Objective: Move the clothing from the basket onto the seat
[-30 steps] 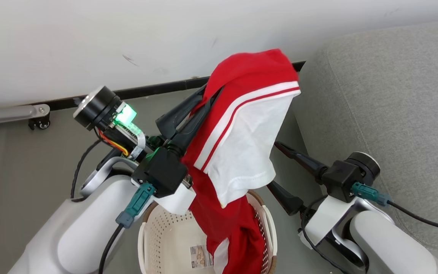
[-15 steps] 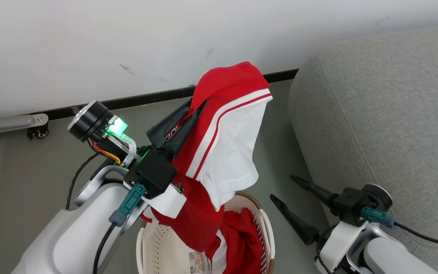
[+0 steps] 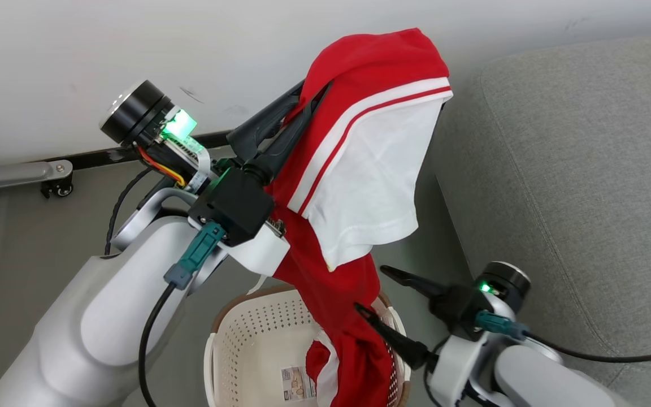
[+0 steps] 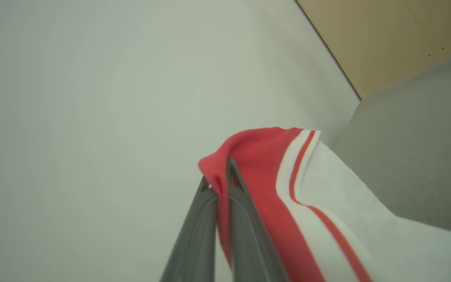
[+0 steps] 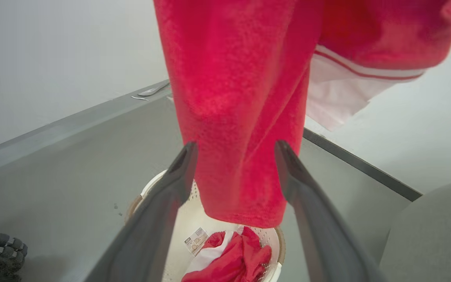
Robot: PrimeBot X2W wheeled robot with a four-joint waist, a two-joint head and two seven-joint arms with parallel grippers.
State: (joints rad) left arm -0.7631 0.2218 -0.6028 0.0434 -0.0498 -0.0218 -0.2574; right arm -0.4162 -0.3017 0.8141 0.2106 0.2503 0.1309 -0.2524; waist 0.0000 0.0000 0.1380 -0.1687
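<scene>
Left hand [image 3: 306, 96] and right hand [image 3: 371, 288] have long dark tapered fingers [image 3: 263, 121] on black blocks [image 3: 235, 206]; behind them, teal plugs [image 3: 198, 257], black cables [image 3: 153, 322], green lights [image 3: 180, 125], rounded silver-grey forearms [image 3: 94, 316].

Nothing is showing clearly enough to be read. A sticker [image 3: 298, 383] is lying on the floor of the basket [image 3: 241, 339], its print showing too small to make out.
</scene>
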